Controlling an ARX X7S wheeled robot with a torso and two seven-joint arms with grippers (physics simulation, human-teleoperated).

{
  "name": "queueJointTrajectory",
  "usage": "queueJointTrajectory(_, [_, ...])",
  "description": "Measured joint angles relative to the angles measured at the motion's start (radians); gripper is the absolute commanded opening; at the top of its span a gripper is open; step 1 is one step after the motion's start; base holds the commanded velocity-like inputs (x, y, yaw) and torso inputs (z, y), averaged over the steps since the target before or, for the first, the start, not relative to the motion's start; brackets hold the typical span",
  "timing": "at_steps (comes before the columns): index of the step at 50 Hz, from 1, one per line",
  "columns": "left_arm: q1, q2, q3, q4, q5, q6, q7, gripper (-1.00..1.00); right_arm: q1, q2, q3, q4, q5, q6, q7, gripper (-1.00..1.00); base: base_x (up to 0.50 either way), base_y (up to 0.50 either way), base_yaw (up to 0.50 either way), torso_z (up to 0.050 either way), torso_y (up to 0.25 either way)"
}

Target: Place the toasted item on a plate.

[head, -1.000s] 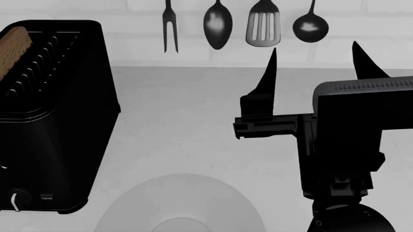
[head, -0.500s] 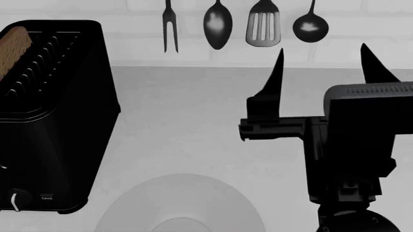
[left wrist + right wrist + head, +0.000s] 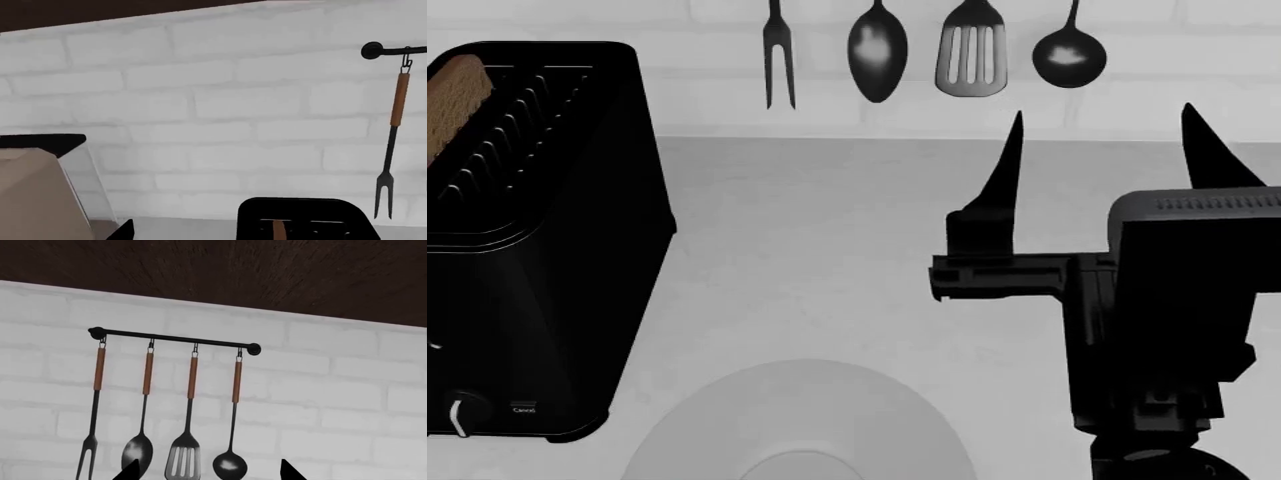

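The toasted item (image 3: 457, 92) is a light-brown bread slice standing in the far-left slot of the black toaster (image 3: 547, 240); the left wrist view shows the slice (image 3: 279, 230) edge-on in the toaster (image 3: 303, 217). The plate (image 3: 694, 430), pale grey, lies on the counter at the near edge, right of the toaster's front and partly cut off. My right gripper (image 3: 1102, 112) hovers open and empty over the counter, right of the plate and well apart from the toaster. Of my left gripper (image 3: 207, 236), one fingertip (image 3: 123, 231) shows far from centre; it is open and aimed toward the toaster.
A rail (image 3: 173, 337) on the white brick wall holds a fork (image 3: 778, 55), spoon (image 3: 878, 50), slotted spatula (image 3: 972, 55) and ladle (image 3: 1069, 50). A beige, black-topped object (image 3: 33, 200) stands left of the toaster in the left wrist view.
My right gripper has shifted to the right and slightly nearer in the head view, staying open. Toaster, bread slice and plate have not moved.
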Motion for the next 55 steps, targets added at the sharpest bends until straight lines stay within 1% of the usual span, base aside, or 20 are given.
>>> queueJointTrajectory(12, [-0.047, -0.002, 0.006, -0.13, -0.002, 0.007, 0.006, 1.0, 0.003, 0.003, -0.004, 0.002, 0.004, 0.001, 0.004, 1.0, 0.0, 0.0, 0.0, 0.0, 0.0])
queueJointTrajectory(22, [-0.085, 0.022, 0.0, -0.213, -0.024, 0.012, 0.028, 1.0, -0.003, 0.006, -0.003, -0.001, 0.008, -0.001, 0.007, 1.0, 0.0, 0.0, 0.0, 0.0, 0.0])
queueJointTrajectory(31, [-0.099, 0.041, 0.026, -0.273, -0.039, 0.031, 0.05, 1.0, -0.013, 0.009, -0.002, 0.001, 0.01, -0.01, 0.01, 1.0, 0.0, 0.0, 0.0, 0.0, 0.0])
queueJointTrajectory(55, [-0.122, 0.1, 0.135, -0.5, -0.016, 0.197, 0.095, 1.0, -0.047, 0.017, 0.004, -0.001, 0.018, -0.033, 0.015, 1.0, 0.0, 0.0, 0.0, 0.0, 0.0])
